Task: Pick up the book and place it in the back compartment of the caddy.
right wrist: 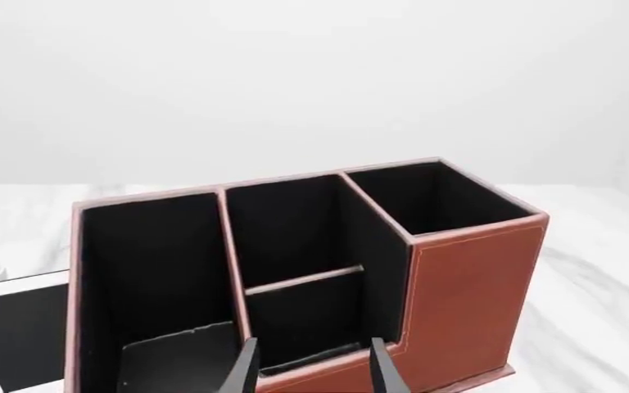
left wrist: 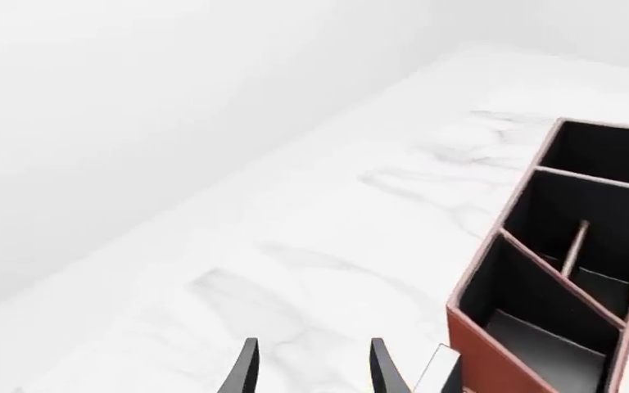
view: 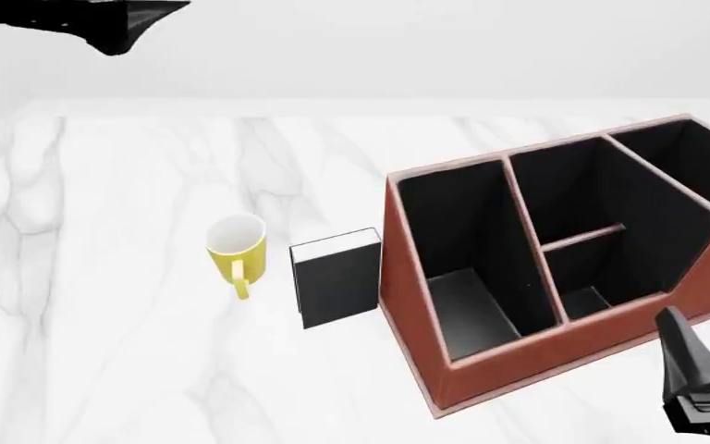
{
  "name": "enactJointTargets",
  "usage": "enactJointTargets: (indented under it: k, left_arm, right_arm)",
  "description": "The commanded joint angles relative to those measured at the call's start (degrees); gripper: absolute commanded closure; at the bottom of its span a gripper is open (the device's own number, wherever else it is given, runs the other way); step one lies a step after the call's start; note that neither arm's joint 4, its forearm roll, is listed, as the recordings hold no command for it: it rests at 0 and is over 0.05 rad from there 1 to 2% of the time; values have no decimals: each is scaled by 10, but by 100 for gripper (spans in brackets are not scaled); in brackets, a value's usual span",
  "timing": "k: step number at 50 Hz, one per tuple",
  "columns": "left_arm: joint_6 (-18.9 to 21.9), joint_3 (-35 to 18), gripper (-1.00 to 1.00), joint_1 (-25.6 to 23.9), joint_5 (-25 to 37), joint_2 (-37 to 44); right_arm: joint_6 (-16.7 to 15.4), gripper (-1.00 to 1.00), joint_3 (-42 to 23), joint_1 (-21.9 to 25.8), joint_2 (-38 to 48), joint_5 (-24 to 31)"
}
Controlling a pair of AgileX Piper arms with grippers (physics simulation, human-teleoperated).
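The black book stands upright on the table, white page edges on top, between the yellow mug and the reddish-brown caddy. The back compartment is the small black cell behind the caddy's low cross divider; it holds nothing. My left gripper is open and empty above the table, with the book's white edge and the caddy just beside it. My right gripper is open and empty, facing the caddy's low wall; the book shows at the side.
The caddy's two long side compartments hold nothing. A dark part of the left arm shows at the top left of the front view, and the right arm at the bottom right. The white marble table stretches left of the mug.
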Motion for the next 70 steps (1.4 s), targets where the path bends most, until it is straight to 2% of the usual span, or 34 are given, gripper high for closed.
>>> enactJointTargets:
  k: [1,2,3,10,17,28,31,44,64,66,70]
  left_arm:
    - [24,-98,-100,-41,72,72]
    - [24,-98,-100,-41,72,72]
    - [26,-190,-100,-61,148,137]
    - [35,-206,-100,-68,162,153]
    - [27,-145,-100,-60,126,180]
    - [4,-121,-100,-91,130,195]
    - [0,-87,-100,-103,122,186]
    - [-13,-11,-100,-109,83,180]
    - [-4,-2,-100,-116,46,224]
    - [17,-13,-100,-95,29,244]
    - [10,-4,-100,-102,11,257]
  right_arm:
    - [0,-100,0,0,-2,2]
    - [0,-100,0,0,-2,2]
    - [0,-100,0,2,-3,4]
    - [0,-100,0,3,-5,5]
    - [-1,-100,0,3,-4,4]
    - [-2,-100,0,2,2,-2]
    - [0,-100,0,2,4,-2]
    - [0,-100,0,3,11,-8]
    - [1,-100,0,3,20,-16]
    - [2,-100,0,3,20,-16]
    - [1,-100,0,5,18,-15]
